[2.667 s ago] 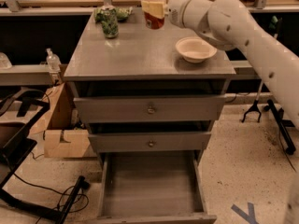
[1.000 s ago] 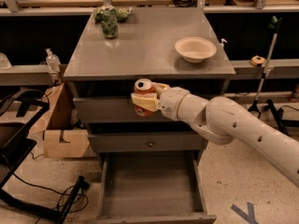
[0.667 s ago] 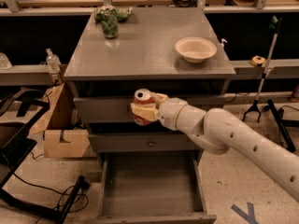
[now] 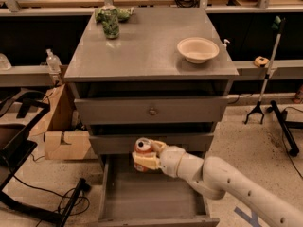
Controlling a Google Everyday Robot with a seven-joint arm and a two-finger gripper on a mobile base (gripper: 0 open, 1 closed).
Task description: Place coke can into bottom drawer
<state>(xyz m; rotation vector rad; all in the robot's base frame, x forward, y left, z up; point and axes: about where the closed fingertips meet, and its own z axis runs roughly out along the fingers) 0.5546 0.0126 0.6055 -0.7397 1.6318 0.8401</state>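
Note:
The coke can (image 4: 143,148), red-orange with a silver top, stands upright in my gripper (image 4: 146,159). The gripper's cream fingers (image 4: 156,149) are shut around it. The can hangs in front of the middle drawer, just above the back of the open bottom drawer (image 4: 142,195). That drawer is pulled out, and its plain grey floor shows. My white arm (image 4: 227,183) reaches in from the lower right.
On the cabinet top (image 4: 142,51) are a beige bowl (image 4: 198,49) at the right and a green-patterned jar (image 4: 110,23) at the back left. A cardboard box (image 4: 61,136) and cables lie to the left. A black grabber tool (image 4: 265,79) leans at the right.
My gripper has carried the can from the cabinet top down past the top and middle drawer fronts, to just above the open bottom drawer.

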